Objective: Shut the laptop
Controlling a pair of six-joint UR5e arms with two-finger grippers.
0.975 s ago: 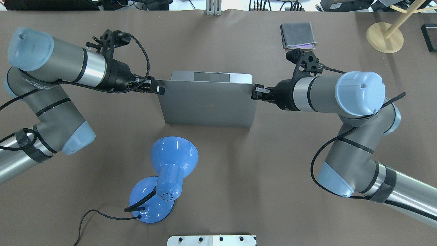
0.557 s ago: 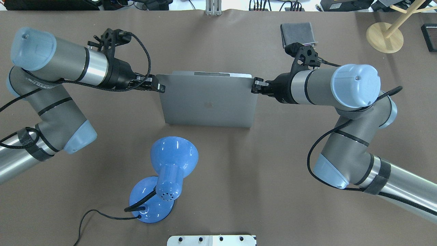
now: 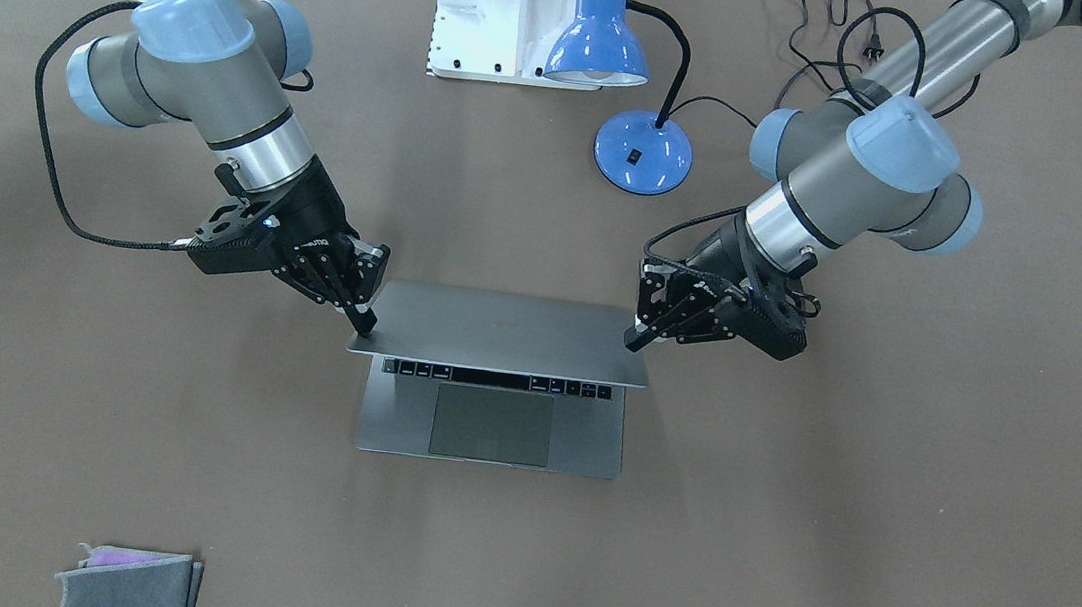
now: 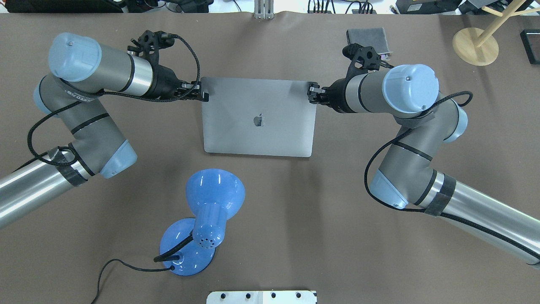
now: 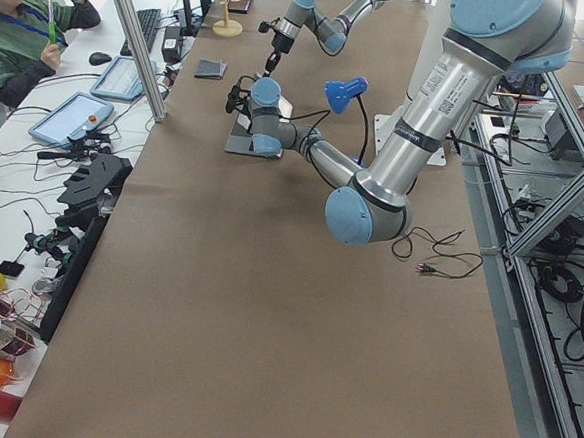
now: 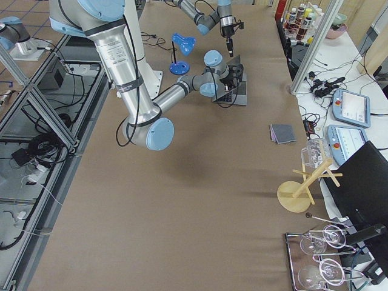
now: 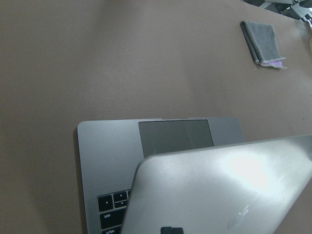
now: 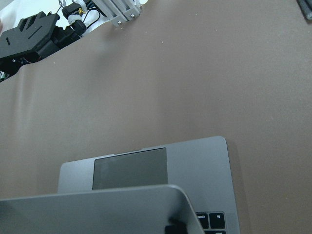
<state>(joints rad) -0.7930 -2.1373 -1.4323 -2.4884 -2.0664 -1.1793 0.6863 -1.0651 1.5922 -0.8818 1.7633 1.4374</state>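
Note:
The grey laptop (image 4: 258, 126) lies mid-table, its lid tilted low over the base, apple logo up. In the front-facing view the lid (image 3: 498, 331) covers most of the black keys, and the trackpad (image 3: 491, 424) still shows. My left gripper (image 4: 205, 93) is shut, its tip on the lid's far left corner; it also shows in the front-facing view (image 3: 639, 340). My right gripper (image 4: 311, 90) is shut, its tip on the lid's far right corner, and shows in the front-facing view (image 3: 364, 323). The left wrist view shows the lid (image 7: 219, 190) above the base (image 7: 112, 151).
A blue desk lamp (image 4: 211, 207) stands on the robot's side of the laptop, its cord trailing left. A folded grey cloth (image 4: 367, 40) lies beyond the right wrist. A wooden stand (image 4: 475, 44) is at the far right. A white mount (image 4: 261, 297) sits at the near edge.
The lid has swung down from steeply raised to low over the base. Both grippers moved away from the robot with the lid's top edge, staying on its corners.

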